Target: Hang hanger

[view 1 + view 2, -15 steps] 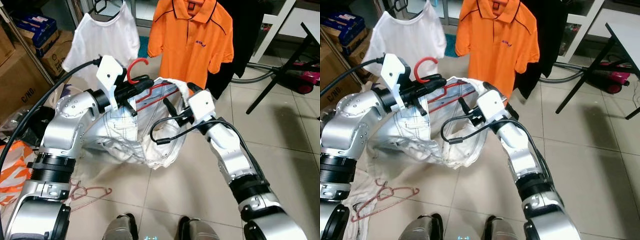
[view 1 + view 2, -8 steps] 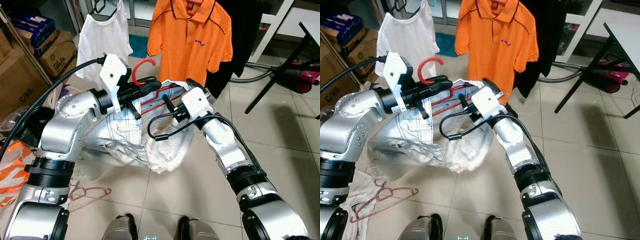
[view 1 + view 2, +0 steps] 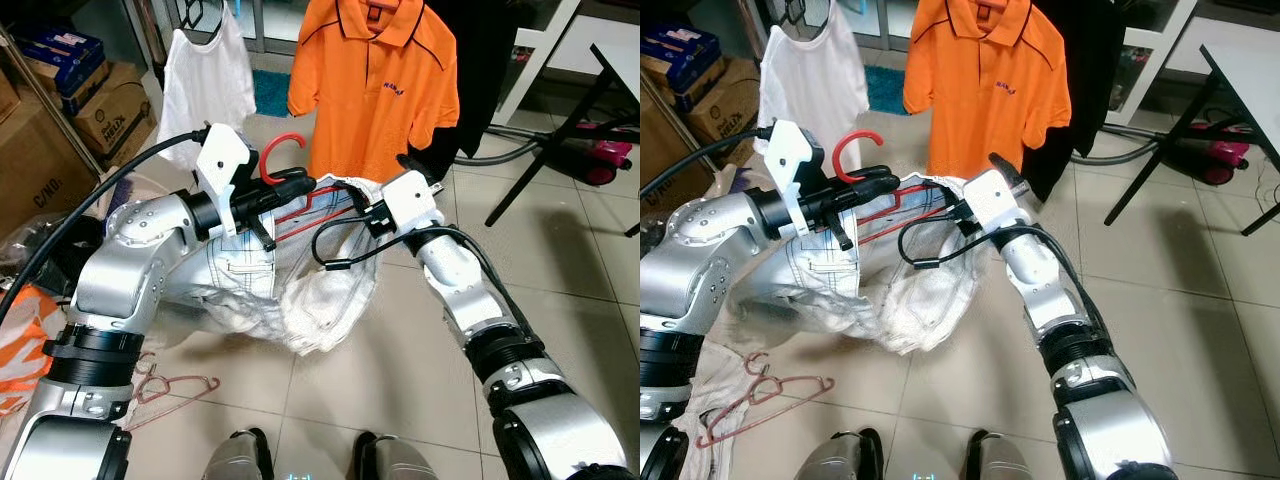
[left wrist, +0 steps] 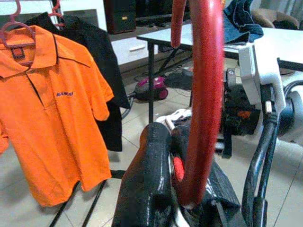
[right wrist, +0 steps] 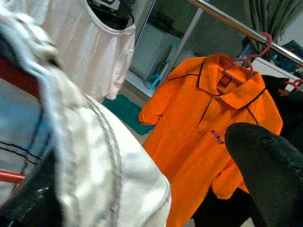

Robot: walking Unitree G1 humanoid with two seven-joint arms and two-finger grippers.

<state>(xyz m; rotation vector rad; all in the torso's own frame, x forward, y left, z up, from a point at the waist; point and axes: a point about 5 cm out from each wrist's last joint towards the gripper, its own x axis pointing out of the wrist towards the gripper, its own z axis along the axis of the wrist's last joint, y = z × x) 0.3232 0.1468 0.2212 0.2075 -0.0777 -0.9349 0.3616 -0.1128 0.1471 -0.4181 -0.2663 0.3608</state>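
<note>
We see the left arm bent up from the lower left of the frame, its forearm reaching toward centre, and the left gripper (image 3: pixel 285 188) clamped on the neck of the red hanger (image 3: pixel 280 152). The hanger's hook curls upward just above the fingers, left of centre; in the left wrist view the hook (image 4: pixel 201 94) stands right against one black finger (image 4: pixel 147 184). The hanger's red bars run rightward into a white garment (image 3: pixel 300 290) with thin dark stitching, which drapes below both grippers and sags toward the tiled floor (image 3: pixel 400 390).

The right arm comes up from the lower right, elbow bent, forearm angled up and left to mid-frame. The right gripper (image 3: pixel 372 200) is buried in the upper edge of the white garment; the right wrist view shows one finger (image 5: pixel 265 161) apart from the bunched cloth, so we cannot tell whether it has a grip.

In the upper centre an orange polo shirt (image 3: pixel 375 85) hangs, with a white T-shirt (image 3: pixel 205 80) to its left. Another pink hanger (image 3: pixel 170 385) lies on the floor at lower left.
</note>
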